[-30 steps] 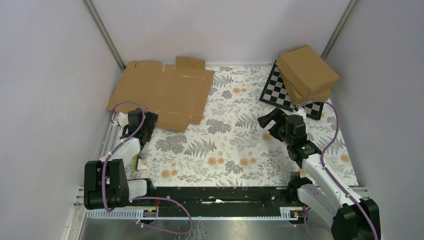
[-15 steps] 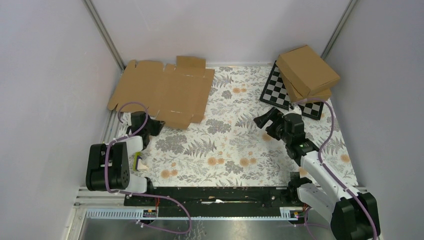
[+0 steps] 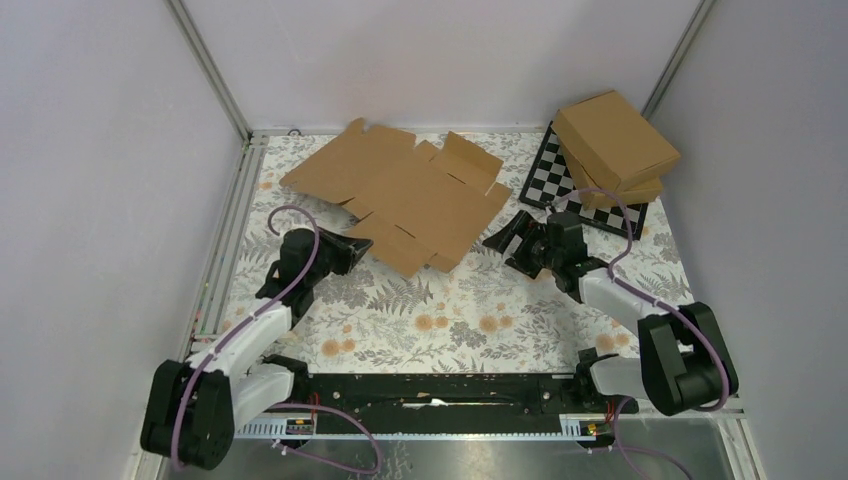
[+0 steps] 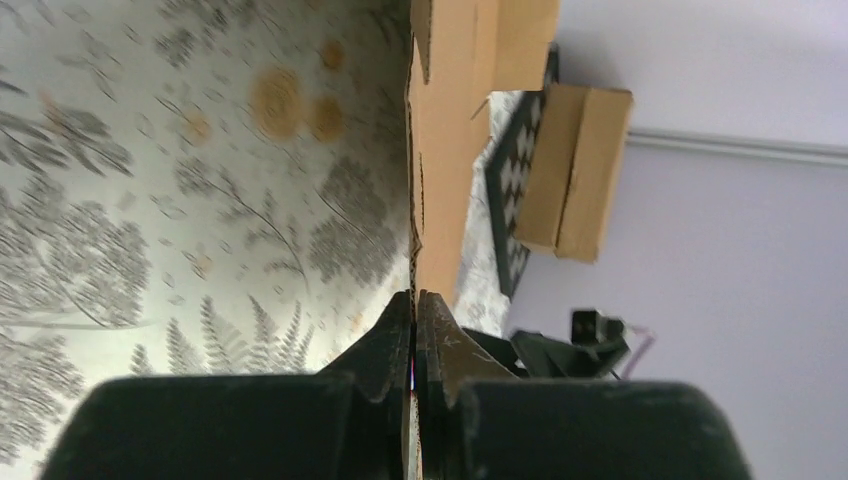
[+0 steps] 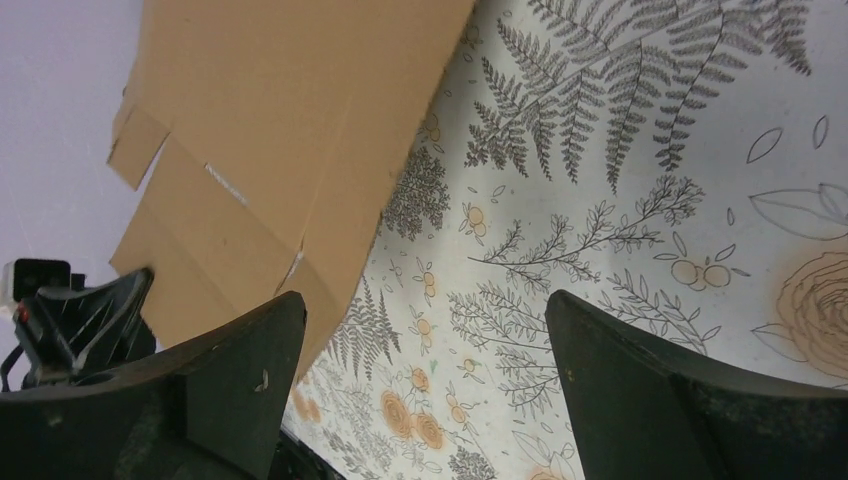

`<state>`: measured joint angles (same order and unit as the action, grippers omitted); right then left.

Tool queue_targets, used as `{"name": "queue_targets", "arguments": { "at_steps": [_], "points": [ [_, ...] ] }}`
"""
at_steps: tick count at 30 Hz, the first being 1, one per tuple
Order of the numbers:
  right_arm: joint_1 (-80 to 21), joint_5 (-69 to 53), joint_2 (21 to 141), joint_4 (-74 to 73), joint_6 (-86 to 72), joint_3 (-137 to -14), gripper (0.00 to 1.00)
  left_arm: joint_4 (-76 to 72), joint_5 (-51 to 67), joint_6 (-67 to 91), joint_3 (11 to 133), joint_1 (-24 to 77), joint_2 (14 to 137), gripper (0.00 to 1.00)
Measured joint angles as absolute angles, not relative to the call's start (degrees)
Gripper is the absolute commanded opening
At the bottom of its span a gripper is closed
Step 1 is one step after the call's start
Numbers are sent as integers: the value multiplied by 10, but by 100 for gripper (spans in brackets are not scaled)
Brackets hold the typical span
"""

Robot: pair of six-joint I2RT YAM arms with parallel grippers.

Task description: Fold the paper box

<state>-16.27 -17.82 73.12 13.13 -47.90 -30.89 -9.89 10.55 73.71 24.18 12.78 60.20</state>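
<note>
The paper box (image 3: 405, 192) is a flat brown cardboard blank with flaps, held up at one edge over the floral tabletop toward the back middle. My left gripper (image 3: 362, 244) is shut on its near left edge. In the left wrist view the jaws (image 4: 415, 302) pinch the thin cardboard sheet (image 4: 442, 150), which runs away edge-on. My right gripper (image 3: 503, 243) stands open just right of the blank's near right corner, apart from it. In the right wrist view the blank (image 5: 280, 130) fills the upper left, and only the patterned cloth lies between the wide fingers (image 5: 425, 335).
Two ready-made cardboard boxes (image 3: 612, 145) are stacked on a checkerboard (image 3: 553, 188) at the back right corner. Grey walls close in the table at the back and on both sides. A metal rail (image 3: 232, 230) runs along the left edge.
The left gripper has shut on the blank's edge and dragged it from the back left corner toward the middle, turning it. The right arm has swung left toward the blank, still open.
</note>
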Motion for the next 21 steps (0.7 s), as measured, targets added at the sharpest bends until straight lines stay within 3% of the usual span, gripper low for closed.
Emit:
{"name": "queue_targets", "arguments": {
  "at_steps": [7,13,16,18,20,21],
  "points": [
    [-186,-170,778,168,-540,-309,95,-91,105,780,235,183,548,0],
    [-189,-173,841,213,-602,-309,82,-87,95,796,235,213,539,0],
    [-189,-176,862,228,-620,-311,53,-77,84,797,235,235,536,0],
    [-189,-176,870,234,-632,-320,17,-68,75,797,235,250,536,6],
    [-189,-177,874,238,-632,-330,0,-63,63,797,235,261,536,33],
    [-189,-178,874,239,-634,-336,0,-61,59,797,235,265,536,52]
  ]
}}
